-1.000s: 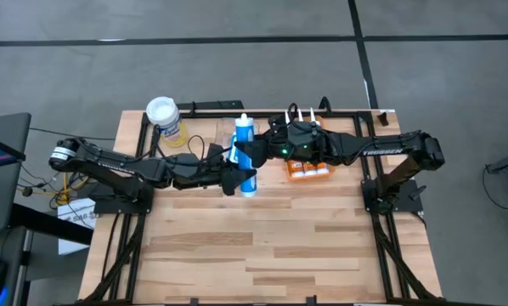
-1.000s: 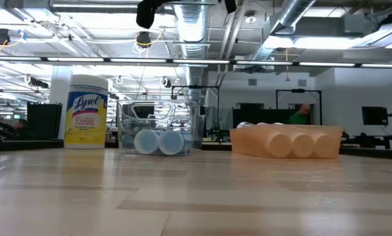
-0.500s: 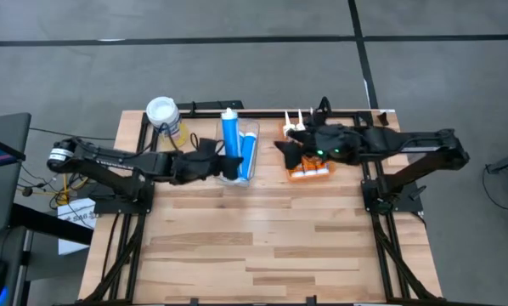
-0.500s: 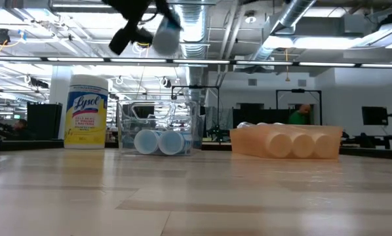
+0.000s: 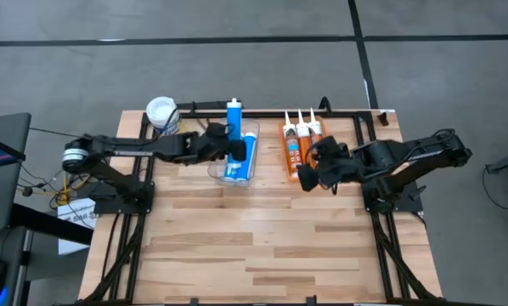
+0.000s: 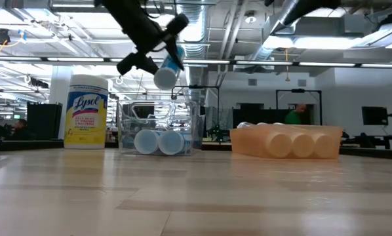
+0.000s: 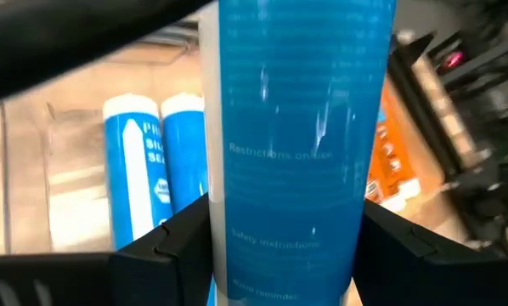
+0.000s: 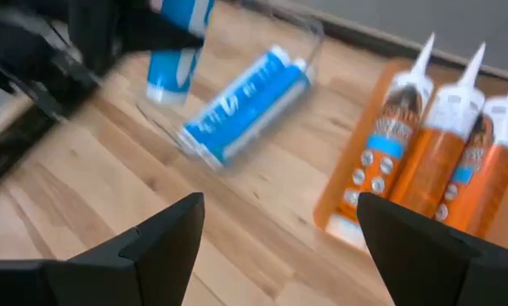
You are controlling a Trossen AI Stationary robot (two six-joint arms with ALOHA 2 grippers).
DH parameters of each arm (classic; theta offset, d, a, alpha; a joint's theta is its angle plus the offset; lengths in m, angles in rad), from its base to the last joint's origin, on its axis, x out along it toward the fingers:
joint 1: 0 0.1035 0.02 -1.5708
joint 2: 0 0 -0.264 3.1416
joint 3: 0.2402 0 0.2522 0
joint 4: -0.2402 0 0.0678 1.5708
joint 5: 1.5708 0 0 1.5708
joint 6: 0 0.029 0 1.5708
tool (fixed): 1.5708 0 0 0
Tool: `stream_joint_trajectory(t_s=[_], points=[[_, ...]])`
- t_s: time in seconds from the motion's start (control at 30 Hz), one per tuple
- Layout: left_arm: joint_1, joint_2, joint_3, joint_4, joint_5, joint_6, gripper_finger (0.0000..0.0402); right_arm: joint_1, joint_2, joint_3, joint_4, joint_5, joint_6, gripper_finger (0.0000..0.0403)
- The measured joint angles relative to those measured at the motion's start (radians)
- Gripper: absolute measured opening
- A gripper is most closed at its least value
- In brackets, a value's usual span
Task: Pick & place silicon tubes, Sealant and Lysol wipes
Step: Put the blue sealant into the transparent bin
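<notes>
blue silicone tube clenched in left gripper fingers above clear bin; right gripper fingers spread.

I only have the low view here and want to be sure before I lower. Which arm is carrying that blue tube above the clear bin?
Observer: The left gripper has it; its fingers clamp the blue tube.
Operator: How many tubes are already in the bin?
Observer: Two blue tubes lie side by side in the clear bin.
Operator: And the right arm?
Observer: The right gripper is open and empty, by the orange tray holding three orange tubes.
</notes>
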Motion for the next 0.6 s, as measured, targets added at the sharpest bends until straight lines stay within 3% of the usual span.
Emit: stream_joint_trajectory(t_s=[0.33,0.6], points=[[0.064,0.244,0.278,-0.393,0.026,0.004,0.0200,0.066,0.025,-0.049,-0.012,0.003,0.089,0.0302],[0.077,0.370,0.329,-0.503,0.103,-0.075,0.0200,0.093,0.026,-0.049,-0.040,0.048,0.110,0.0302]])
